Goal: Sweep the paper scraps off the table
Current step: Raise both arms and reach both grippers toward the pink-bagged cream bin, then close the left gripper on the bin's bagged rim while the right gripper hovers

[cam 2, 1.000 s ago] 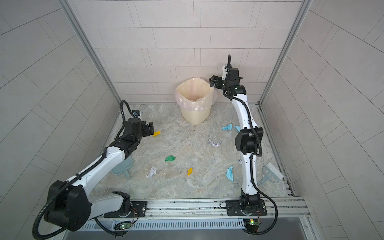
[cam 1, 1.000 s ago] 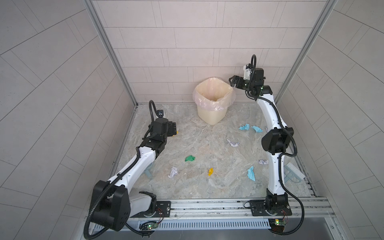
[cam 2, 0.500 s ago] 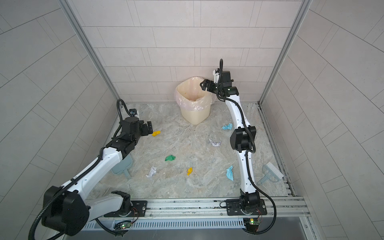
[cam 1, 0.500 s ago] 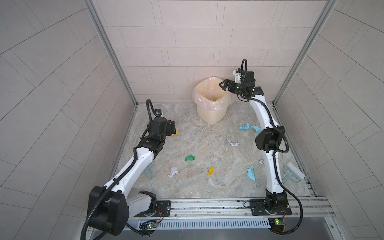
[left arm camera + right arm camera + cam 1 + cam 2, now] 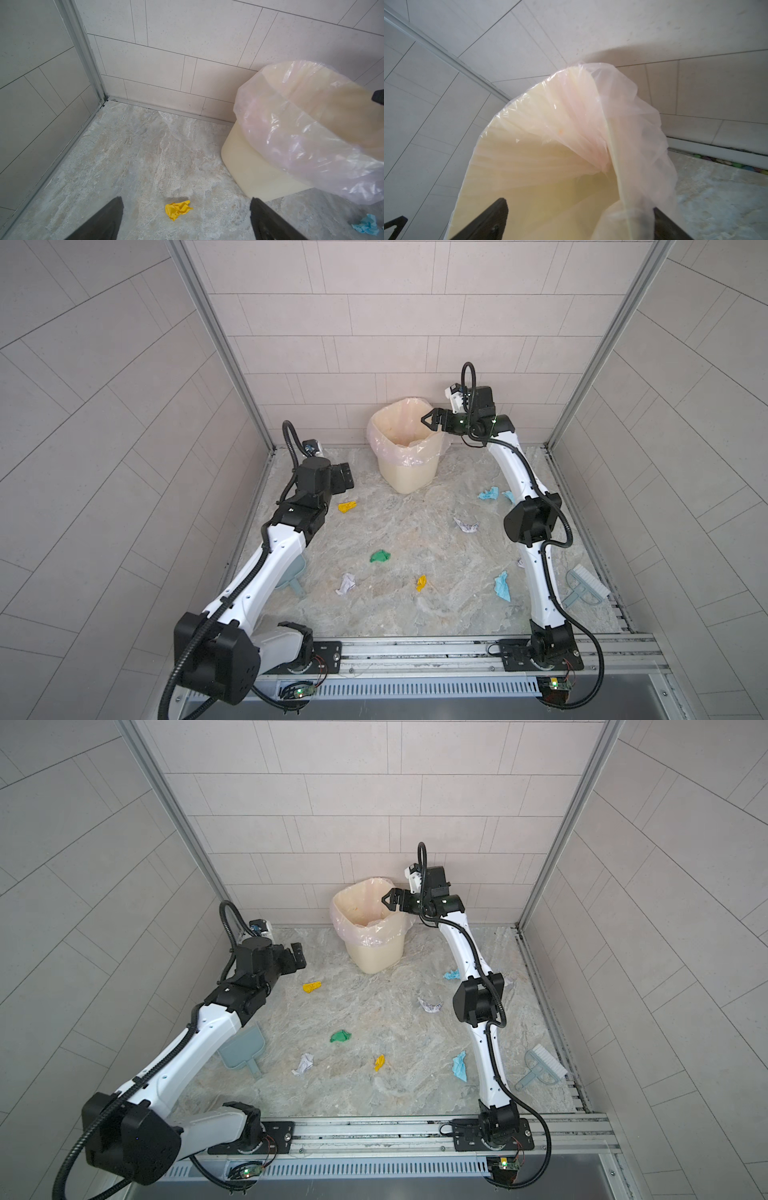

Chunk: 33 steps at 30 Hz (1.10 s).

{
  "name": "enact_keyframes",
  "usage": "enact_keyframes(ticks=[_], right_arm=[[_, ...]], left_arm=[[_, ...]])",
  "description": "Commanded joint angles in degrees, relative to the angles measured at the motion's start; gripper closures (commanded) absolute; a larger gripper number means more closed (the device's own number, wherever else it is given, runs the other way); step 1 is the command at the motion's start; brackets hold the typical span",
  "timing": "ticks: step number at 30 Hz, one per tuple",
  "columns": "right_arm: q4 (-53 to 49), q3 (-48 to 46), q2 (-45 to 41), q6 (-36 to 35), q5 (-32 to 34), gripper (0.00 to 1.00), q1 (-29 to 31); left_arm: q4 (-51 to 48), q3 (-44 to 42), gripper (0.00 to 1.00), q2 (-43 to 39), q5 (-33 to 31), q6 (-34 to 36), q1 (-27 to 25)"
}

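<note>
Several paper scraps lie on the marbled table (image 5: 415, 614): a yellow wad (image 5: 347, 507) (image 5: 178, 208), a green one (image 5: 380, 556), a white scribbled one (image 5: 345, 584) and light blue ones (image 5: 502, 585) (image 5: 488, 493). My left gripper (image 5: 345, 481) (image 5: 186, 198) hangs open high above the table, well away from the yellow wad, which shows between its fingers without touching them. At the bin's (image 5: 409, 477) right rim my right gripper (image 5: 430, 420) (image 5: 578, 204) is open. It straddles the lined rim (image 5: 618, 166), one finger inside and one outside the plastic liner.
A pale blue dustpan (image 5: 243, 1050) lies partly under my left arm near the left rail. The pale blue hand brush (image 5: 544, 1065) lies by the right rail. The cream bin (image 5: 376, 955) stands against the back wall. Tiled walls close in three sides.
My right gripper swung left from beside the bin to its rim. My left gripper shifted slightly toward the back, uncovering the yellow wad.
</note>
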Motion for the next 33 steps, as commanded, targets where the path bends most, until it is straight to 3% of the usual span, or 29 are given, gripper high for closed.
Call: enact_keyframes(ticks=[1,9,12,16,21,25,28,33], right_arm=[[-2.07,1.00,0.71,-1.97,-2.00,0.01,2.17],[-3.05,1.07,-0.26,-1.75,0.09,0.00,5.41],[-7.09,0.74,-3.13,-2.20,7.57,0.01,4.88],[-8.55,-3.67,-8.89,-3.06,12.72,0.00,3.28],[-10.13,-9.94,-16.66,-4.78,16.07,0.01,2.19],[-10.48,-16.53,-22.43,-5.31,17.01,0.00,1.73],[-10.31,-21.93,-26.79,-5.94,17.71,0.00,1.72],[-8.06,-32.12,-33.66,-6.39,18.86,0.00,1.44]], left_arm=[[-1.95,3.21,0.00,0.46,0.41,-4.12,-0.26],[-9.18,12.92,0.00,5.70,2.00,-9.00,-0.26],[-16.85,22.71,0.00,11.50,3.52,-11.28,-0.24],[-27.99,38.65,0.00,21.52,6.29,-12.96,-0.27],[-38.91,55.34,0.14,33.51,8.60,-14.13,-0.60],[-48.77,68.64,0.31,43.16,9.08,-14.42,-0.81],[-54.56,76.45,0.36,48.51,8.17,-14.48,-1.30],[-56.33,78.42,0.43,50.56,6.35,-14.94,-1.41]])
